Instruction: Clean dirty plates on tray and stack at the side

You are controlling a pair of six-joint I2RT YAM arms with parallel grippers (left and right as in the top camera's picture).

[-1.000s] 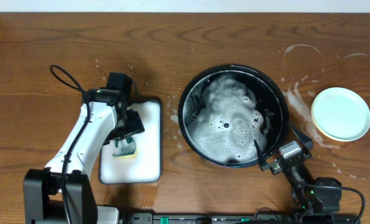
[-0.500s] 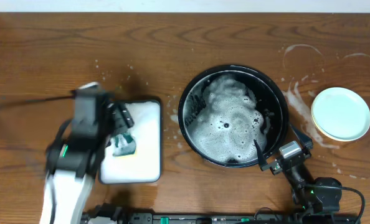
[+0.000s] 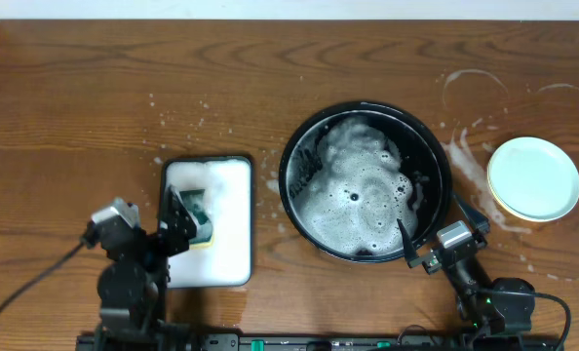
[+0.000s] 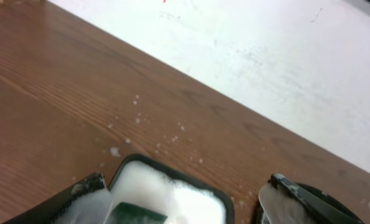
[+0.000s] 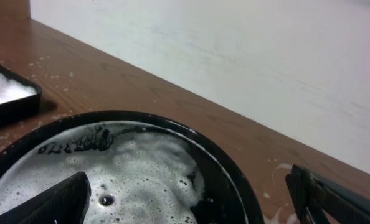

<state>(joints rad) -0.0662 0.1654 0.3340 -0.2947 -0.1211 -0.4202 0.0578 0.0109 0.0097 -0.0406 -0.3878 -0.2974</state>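
Both claws hang open and empty; left gripper (image 3: 180,222) over the sponge tray (image 3: 233,234), right gripper (image 3: 432,226) at the sudsy black tray's (image 3: 288,171) front-right rim. The plates (image 3: 534,177) sit stacked by the table's (image 3: 65,97) right edge; mint one on top.

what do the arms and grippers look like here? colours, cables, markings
Both arms are black with a silver-grey wrist block. Left arm: a black cable trails from it; left gripper has black fingers flecked with white suds. Right arm: green light near its base, black cable looping there; right gripper has slim black fingers.
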